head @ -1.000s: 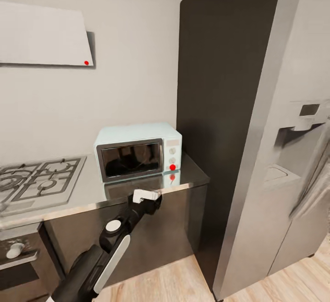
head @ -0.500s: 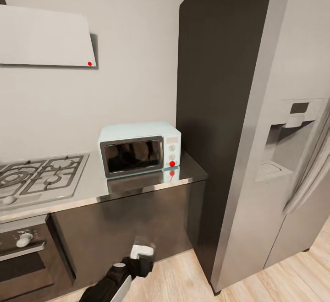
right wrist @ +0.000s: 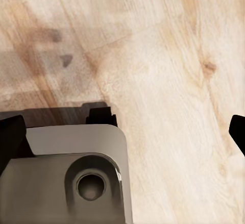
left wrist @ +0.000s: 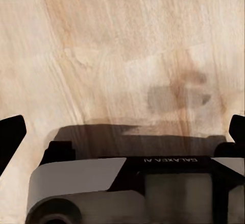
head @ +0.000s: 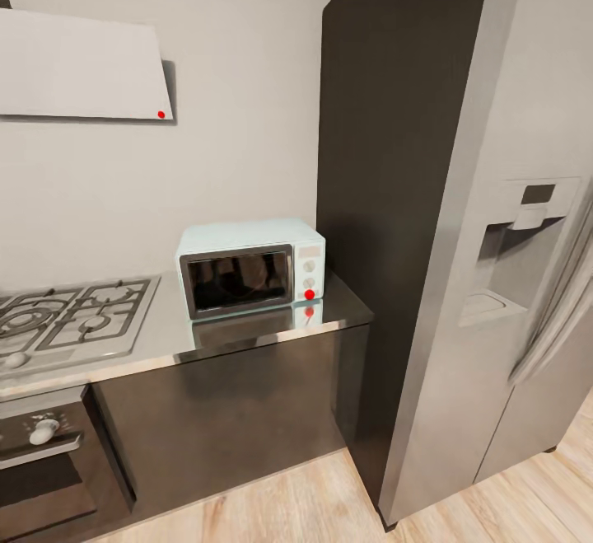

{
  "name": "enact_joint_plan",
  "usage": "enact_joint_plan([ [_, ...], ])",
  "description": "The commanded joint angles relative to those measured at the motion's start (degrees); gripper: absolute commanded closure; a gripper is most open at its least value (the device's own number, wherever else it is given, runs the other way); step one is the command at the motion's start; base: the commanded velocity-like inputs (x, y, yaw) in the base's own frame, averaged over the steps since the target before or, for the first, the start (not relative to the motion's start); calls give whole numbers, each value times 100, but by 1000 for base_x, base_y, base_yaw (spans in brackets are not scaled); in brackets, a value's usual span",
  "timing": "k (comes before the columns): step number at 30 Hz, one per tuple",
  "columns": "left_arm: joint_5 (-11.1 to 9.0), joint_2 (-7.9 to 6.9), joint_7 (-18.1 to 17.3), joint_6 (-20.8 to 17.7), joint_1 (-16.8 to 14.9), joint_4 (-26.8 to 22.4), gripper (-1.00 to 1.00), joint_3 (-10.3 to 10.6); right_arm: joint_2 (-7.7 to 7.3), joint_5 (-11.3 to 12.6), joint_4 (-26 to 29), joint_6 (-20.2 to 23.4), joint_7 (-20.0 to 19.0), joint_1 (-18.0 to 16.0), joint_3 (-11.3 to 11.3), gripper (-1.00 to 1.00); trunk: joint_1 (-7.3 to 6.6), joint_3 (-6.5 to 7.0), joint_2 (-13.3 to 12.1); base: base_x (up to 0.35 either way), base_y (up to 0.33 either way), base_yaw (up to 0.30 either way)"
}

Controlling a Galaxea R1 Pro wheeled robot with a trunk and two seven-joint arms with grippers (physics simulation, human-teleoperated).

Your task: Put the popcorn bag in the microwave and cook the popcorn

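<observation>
Microwave: we log one small boxy unit in pale mint-blue, standing on the tabletop near its right end, close to the wall behind. Its dark glass door, framed in steel, is closed and reflects the room faintly. Right of the door we note a narrow control strip with white knobs and, lowest, a round red indicator light. The light and the unit's front are mirrored in the tabletop's shiny grey steel surface.

Tabletop: long, flat, brushed steel with a bright front edge, set above dark cabinet fronts. We see no popcorn bag on the stretch in the head view.

Gas hob: set into the tabletop left of the microwave, apart from it, with grey grates.

Built-in oven: below the hob, steel panel with a white knob.

Hood: pale panel on the wall above the hob, with a small red dot at its lower right corner.

Tall dark panel: just right of the tabletop's end, and beyond it a steel refrigerator with a dispenser recess.

Floor: light wood planks.

Left gripper: released, dark fingertips wide apart at the frame edges, over the wood floor.

Right gripper: likewise spread wide, nothing between the fingertips, over the floor.
</observation>
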State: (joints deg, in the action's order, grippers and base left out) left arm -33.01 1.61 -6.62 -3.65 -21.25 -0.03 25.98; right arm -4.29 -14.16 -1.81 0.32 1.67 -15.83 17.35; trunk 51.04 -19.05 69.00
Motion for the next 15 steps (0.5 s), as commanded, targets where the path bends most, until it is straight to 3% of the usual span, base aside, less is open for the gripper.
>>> enact_joint_plan([
  [1, -127, -43, -8, -19, 124, 1, -100, 34, -5, -60, -11, 0, 17, -8, 41, -100, 0, -6, 4, 0, 0, 0],
  [3, -708, -179, 8, 36, 419, 3, -100, 31, 16, -68, -11, 0, 11, -8, 34, -100, 0, -6, 4, 0, 0, 11],
  [5, -1424, -296, 27, 534, 673, 4, -100, 34, 14, -202, -13, 3, 9, -8, 32, -100, 0, -6, 4, 0, 0, 165],
  [6, -1546, -313, 32, 692, 767, 4, -100, 37, 1, -293, -13, 1, 9, -8, 32, -100, 0, -6, 4, 0, 0, 242],
  [10, -1663, -337, 45, 850, 863, 3, -100, 36, -39, -522, -12, 3, -42, -8, 25, -100, 0, -6, 4, 0, 0, 266],
  [15, -1697, -453, 62, 865, 892, 3, -100, 40, -45, -551, -8, 0, -54, -8, 23, -100, 0, -6, 4, 0, 0, 275],
])
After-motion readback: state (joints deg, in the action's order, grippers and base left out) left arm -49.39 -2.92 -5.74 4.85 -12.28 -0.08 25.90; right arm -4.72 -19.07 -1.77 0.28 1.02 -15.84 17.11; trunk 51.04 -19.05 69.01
